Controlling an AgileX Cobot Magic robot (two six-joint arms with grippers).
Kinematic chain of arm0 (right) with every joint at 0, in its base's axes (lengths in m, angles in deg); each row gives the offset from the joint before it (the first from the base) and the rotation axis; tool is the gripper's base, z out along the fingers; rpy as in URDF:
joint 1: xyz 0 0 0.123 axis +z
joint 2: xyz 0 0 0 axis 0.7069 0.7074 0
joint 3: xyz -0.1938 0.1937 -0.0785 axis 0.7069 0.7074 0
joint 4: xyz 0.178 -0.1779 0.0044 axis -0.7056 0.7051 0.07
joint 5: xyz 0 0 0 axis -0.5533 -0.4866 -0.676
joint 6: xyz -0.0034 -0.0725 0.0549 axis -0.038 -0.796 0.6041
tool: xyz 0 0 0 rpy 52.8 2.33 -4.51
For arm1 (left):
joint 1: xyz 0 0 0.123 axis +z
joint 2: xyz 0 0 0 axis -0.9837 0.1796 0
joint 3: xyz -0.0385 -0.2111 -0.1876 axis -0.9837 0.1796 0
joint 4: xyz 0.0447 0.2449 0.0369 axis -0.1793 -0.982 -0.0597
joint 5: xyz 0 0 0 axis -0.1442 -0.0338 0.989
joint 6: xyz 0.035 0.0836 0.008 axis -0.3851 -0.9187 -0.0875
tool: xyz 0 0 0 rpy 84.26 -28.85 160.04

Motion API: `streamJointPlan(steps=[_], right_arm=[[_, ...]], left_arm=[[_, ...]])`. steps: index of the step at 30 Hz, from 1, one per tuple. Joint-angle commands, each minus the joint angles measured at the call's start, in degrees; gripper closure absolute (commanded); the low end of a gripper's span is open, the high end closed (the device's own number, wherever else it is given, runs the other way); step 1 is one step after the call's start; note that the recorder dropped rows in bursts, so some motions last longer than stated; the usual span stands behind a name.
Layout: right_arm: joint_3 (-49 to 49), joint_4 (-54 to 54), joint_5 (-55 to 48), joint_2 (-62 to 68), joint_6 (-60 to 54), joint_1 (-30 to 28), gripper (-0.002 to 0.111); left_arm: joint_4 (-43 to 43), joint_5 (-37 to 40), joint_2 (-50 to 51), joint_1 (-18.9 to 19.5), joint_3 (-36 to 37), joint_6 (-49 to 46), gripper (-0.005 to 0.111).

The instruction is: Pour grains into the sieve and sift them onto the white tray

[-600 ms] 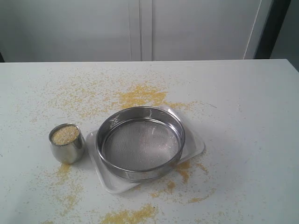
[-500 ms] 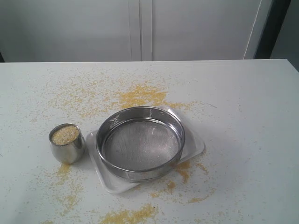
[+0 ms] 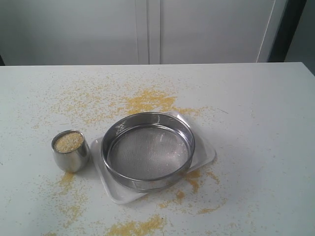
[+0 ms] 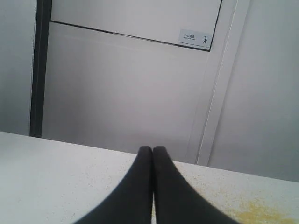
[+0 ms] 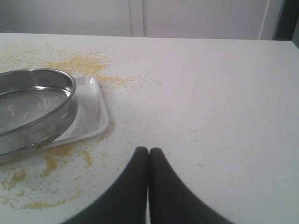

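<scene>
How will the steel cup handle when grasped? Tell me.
The steel cup looks smooth and rounded, so probably slippery. Grains fill it nearly to the rim, so tilting likely spills them. Its narrower base may let it tip if pushed.

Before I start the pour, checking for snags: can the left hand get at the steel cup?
Probably yes: the cup stands clear on the left, apart from the sieve, nothing above it; the shut left hand must open first.

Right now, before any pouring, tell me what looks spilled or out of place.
Loose yellow meal is strewn across the table: thickest behind the sieve, with more patches in front of the white tray and by the steel cup. The sieve itself looks empty.
</scene>
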Motion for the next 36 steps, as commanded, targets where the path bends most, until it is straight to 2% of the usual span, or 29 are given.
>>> streamJointPlan(steps=[1, 6, 11, 13, 25, 29, 32, 34, 36], right_arm=[[0.33, -0.23, 0.34, -0.35, 0.08, -0.27, 0.108], [0.33, -0.23, 0.34, -0.35, 0.08, -0.27, 0.108], [0.33, -0.23, 0.34, -0.35, 0.08, -0.27, 0.108], [0.33, -0.23, 0.34, -0.35, 0.08, -0.27, 0.108], [0.33, -0.23, 0.34, -0.35, 0.08, -0.27, 0.108], [0.33, -0.23, 0.34, -0.35, 0.08, -0.27, 0.108], [0.33, -0.23, 0.34, -0.35, 0.08, -0.27, 0.108], [0.33, -0.23, 0.34, -0.35, 0.08, -0.27, 0.108], [0.33, -0.23, 0.34, -0.35, 0.08, -0.27, 0.108]], left_arm=[[-2.44, -4.31, 6.93, 0.07, -4.63, 0.59, 0.107], [-12.55, -7.77, 18.3, 0.07, -10.52, 6.27, 0.107], [-25.53, -19.49, 29.47, 0.07, -11.69, 16.49, 0.107], [-28.79, -21.81, 31.96, 0.07, -11.69, 18.76, 0.107], [-42.81, -38.53, 45.53, 0.07, -11.69, 25.4, 0.107], [-46.01, -39.51, 49.47, 0.07, -11.69, 28.1, 0.106], [-48.27, -40.59, 51.44, 0.07, -11.69, 28.16, 0.092], [-49.28, -43.0, 52.75, 0.07, -11.69, 27.95, 0.078], [-49.58, -45.53, 54.13, 0.07, -11.69, 27.72, 0.058]])
